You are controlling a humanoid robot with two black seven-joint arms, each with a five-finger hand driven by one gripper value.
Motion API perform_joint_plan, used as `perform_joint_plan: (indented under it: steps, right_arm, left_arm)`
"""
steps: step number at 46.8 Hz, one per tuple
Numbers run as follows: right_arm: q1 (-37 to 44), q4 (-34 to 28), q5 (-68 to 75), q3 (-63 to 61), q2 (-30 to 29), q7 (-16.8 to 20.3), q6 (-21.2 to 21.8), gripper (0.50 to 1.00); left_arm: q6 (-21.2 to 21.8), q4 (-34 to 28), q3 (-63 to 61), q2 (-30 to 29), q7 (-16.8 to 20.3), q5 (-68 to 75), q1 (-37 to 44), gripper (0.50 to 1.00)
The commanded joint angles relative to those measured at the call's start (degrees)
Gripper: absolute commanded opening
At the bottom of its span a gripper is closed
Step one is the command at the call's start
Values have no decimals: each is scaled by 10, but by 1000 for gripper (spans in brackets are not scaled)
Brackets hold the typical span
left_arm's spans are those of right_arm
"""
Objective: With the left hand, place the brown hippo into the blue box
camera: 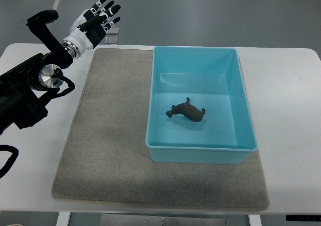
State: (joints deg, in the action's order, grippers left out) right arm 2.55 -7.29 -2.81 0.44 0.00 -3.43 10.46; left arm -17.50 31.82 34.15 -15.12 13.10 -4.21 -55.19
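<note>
Hippo lying inside the blue box, left hand raised and empty

Black arm links come in from the left edge of the frame and run up to the left hand [95, 21] in the upper left, past the far edge of the table [286, 85]. Its fingers [108, 7] are spread wide and relaxed, holding nothing. Below and to the right of it, a grey mat [108, 135] covers the middle of the white table. The blue box [200, 103] sits on the right part of that mat, right of centre in the frame. The brown hippo [187, 112] lies on the box floor, a little left of its middle, clear of all four walls and well apart from the hand.
</note>
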Motion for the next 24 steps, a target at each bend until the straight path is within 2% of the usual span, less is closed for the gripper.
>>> perform_joint_plan:
  steps: [1,24]
  right_arm:
    - [0,0,0,0,0,0,0,936]
    - [-2,-3,-10,4,0,0,3,936]
  left_arm:
    - [0,0,3,0,0,0,0,1000]
    - [5,-1,4,0,0,-5,3,999]
